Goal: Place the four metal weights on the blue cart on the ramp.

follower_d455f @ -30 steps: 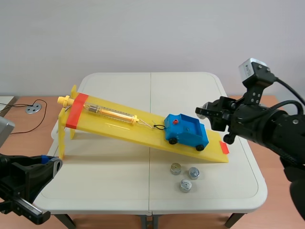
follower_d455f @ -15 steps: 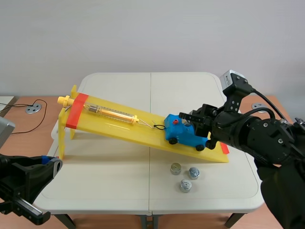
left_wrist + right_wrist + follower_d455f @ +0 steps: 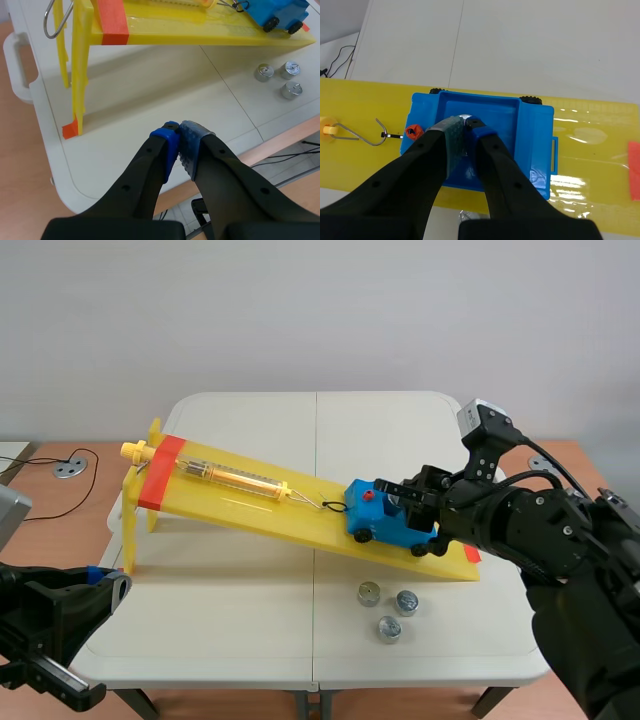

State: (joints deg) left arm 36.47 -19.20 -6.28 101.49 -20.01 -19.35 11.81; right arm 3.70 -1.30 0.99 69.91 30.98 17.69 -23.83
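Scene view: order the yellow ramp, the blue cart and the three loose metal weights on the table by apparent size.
1. yellow plastic ramp, clearly the largest.
2. blue plastic cart, mid-sized.
3. round silver metal weights, the smallest; the three look alike, so no order among them.

Your right arm comes in low over the lower end of the long yellow plastic ramp, with the wrist tipped downward. Your right gripper hangs just above that low end, its two fingers drawn close around a small round metal weight that is pinched between the pads. Your left arm sits low, well apart from the ramp and on your side of its raised end. Your left gripper points toward the ramp, pads pressed together with nothing between them.
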